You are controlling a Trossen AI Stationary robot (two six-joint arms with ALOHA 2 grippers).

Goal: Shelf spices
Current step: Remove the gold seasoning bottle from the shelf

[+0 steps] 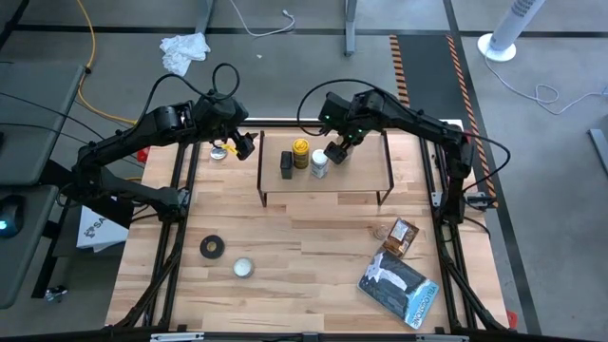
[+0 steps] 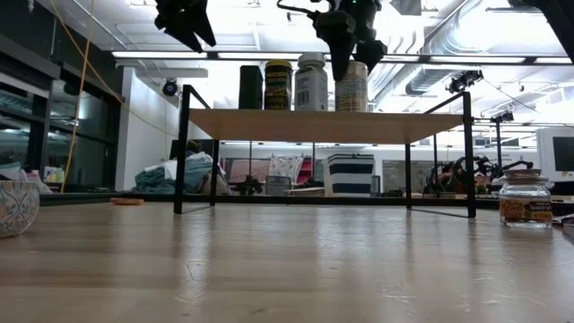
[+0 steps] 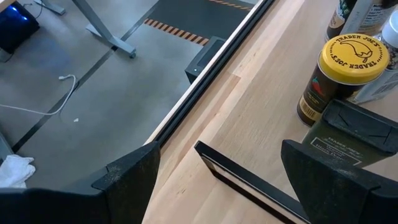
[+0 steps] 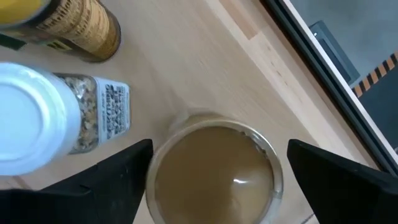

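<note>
Hovering above the tan-lidded jar (image 4: 214, 171) on the shelf (image 1: 356, 180), right gripper (image 1: 336, 152), jaws spread wide.

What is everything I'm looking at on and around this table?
Shelf: one, light wood top, black wire legs, far middle of table.
Spice containers on shelf: four; dark bottle, yellow-lidded jar, white-capped bottle, tan-lidded jar.
Small jar and brown packet: one each, table's right side.
Blue-and-white package: one, near right.
Black tape roll: one, near left.
Patterned bowl: one, beside the roll.
Left gripper: open, left of shelf.
Right gripper: open, above tan-lidded jar.
</note>
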